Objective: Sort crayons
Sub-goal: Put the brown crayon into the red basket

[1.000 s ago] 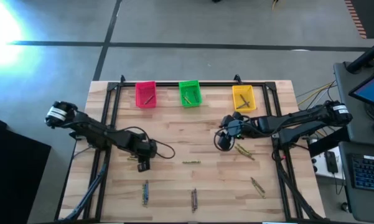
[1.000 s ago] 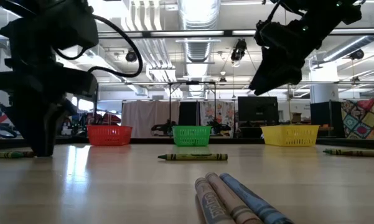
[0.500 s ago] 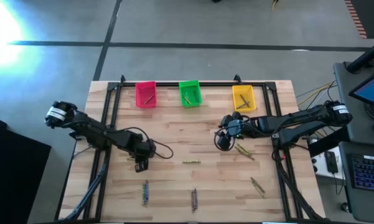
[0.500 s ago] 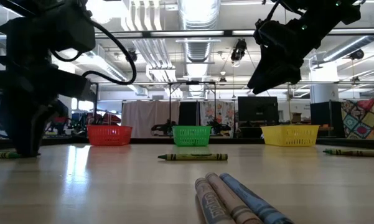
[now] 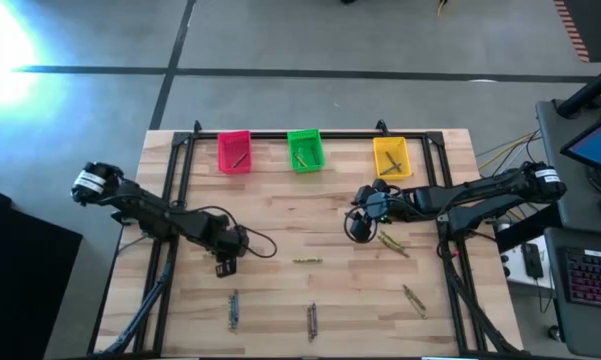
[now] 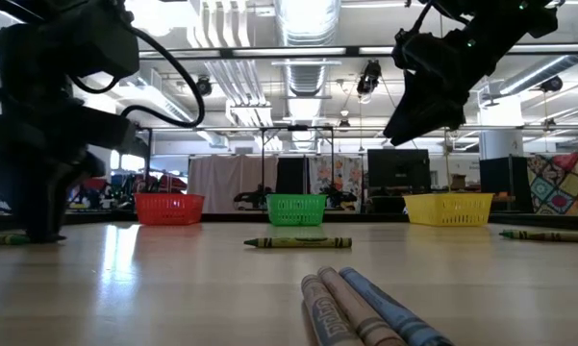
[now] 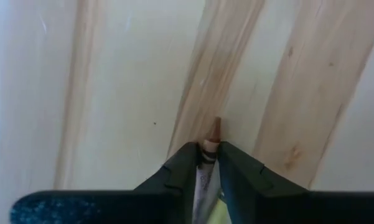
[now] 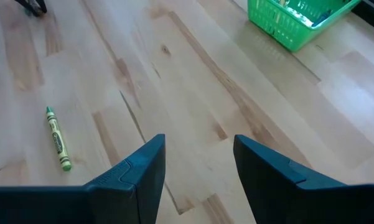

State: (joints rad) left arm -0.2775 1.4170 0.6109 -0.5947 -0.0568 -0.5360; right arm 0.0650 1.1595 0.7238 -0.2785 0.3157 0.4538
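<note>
Crayons lie scattered flat on the wooden table (image 5: 280,215): a green one (image 5: 307,261) mid-table, others near the front (image 5: 234,310) (image 5: 312,320) and at the right (image 5: 392,243) (image 5: 413,298). My left gripper (image 5: 225,264) points down at the tabletop left of centre, shut on a crayon (image 7: 206,163) with a reddish-brown tip. My right gripper (image 5: 358,228) hangs open in the air right of centre, nothing between its fingers (image 8: 199,149). The green crayon (image 8: 57,138) lies to the left of it. My left gripper pinches the crayon between its two fingers (image 7: 187,163), coming from above and pointing down. The reddish-brown tip (image 7: 216,127) pokes out just past the fingertips. The fingers hide part of the crayon. Whether it rests on the wood I cannot tell.
A pink bin (image 5: 234,152), a green bin (image 5: 304,150) and a yellow bin (image 5: 391,157) stand in a row at the far edge, each with a crayon or two inside. A black frame (image 5: 280,133) runs along the table's far and side edges. Three crayons (image 6: 365,308) lie together near the front edge.
</note>
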